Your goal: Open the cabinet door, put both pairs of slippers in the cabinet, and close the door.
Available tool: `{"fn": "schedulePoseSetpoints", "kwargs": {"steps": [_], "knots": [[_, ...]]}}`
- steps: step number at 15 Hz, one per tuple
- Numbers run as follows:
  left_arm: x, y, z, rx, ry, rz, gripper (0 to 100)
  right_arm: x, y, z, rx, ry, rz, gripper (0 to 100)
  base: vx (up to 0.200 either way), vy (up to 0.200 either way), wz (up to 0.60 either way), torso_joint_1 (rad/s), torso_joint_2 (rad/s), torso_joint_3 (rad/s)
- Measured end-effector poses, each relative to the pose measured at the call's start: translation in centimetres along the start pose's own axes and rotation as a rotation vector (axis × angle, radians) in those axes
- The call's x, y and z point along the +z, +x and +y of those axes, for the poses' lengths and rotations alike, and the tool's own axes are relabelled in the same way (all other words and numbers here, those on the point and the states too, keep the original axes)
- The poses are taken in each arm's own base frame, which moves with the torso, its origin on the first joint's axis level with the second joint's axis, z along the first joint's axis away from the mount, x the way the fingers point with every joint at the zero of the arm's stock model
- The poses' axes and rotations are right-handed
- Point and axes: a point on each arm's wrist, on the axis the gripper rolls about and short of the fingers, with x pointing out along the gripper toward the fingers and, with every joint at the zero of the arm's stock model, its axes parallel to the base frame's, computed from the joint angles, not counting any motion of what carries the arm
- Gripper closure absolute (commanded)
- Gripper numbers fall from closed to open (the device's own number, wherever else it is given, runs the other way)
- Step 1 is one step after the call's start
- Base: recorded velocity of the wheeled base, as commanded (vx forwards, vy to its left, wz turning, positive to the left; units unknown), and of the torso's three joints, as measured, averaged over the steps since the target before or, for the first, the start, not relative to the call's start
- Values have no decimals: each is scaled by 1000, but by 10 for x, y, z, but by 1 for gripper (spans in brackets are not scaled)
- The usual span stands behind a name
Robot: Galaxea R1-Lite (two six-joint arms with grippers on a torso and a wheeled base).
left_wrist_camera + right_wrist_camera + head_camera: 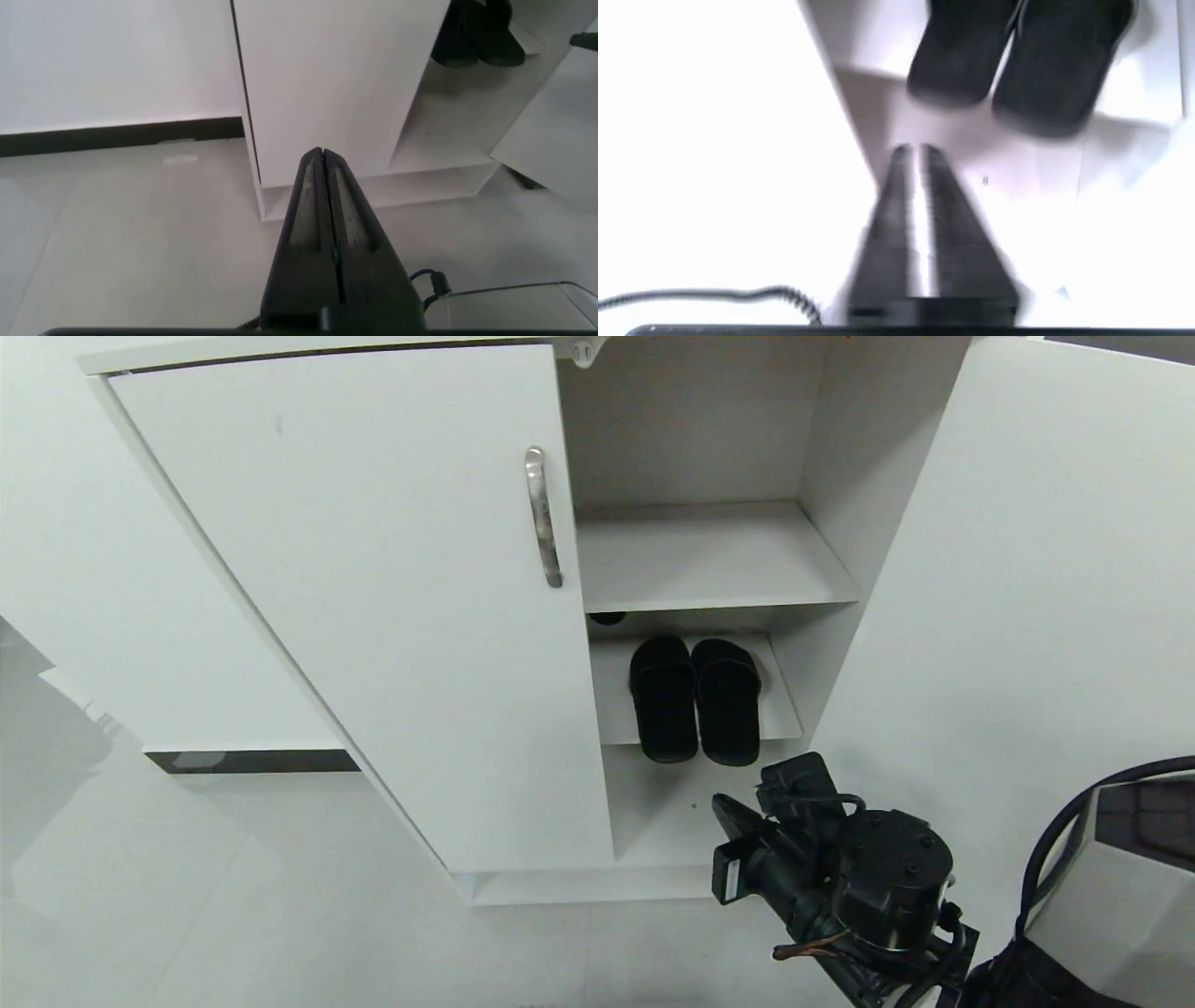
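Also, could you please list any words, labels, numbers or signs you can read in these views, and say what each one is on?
No text can be read in any view.
A small pale label on the body of the right gripper: too small to read.
The cabinet door, the shelves and the black slippers: no print to be seen.

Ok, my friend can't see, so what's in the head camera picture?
A pair of black slippers sits on a lower shelf of a white cabinet, whose right door stands open. The left door is closed, and the right gripper hangs low before the opening.
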Motion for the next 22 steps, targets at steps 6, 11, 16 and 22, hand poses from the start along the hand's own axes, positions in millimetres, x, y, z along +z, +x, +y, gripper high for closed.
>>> {"fn": "schedulePoseSetpoints", "kwargs": {"steps": [6, 11, 16, 22], "knots": [[0, 0, 0, 0, 0, 0, 100, 9, -19, 10, 47, -16, 48, 0, 0, 0, 0, 0, 0, 0], [0, 0, 0, 1, -1, 1, 100, 11, -21, 11, 51, -3, 39, 0, 0, 0, 0, 2, 1, 121], [0, 0, 0, -2, -1, 3, 100, 11, -21, 10, 50, -3, 39, 0, 0, 0, 0, 1, 1, 204], [0, 0, 0, 0, 0, 1, 100, 12, -21, 10, 47, 3, 36, 0, 0, 0, 0, 1, 3, 193]]}}
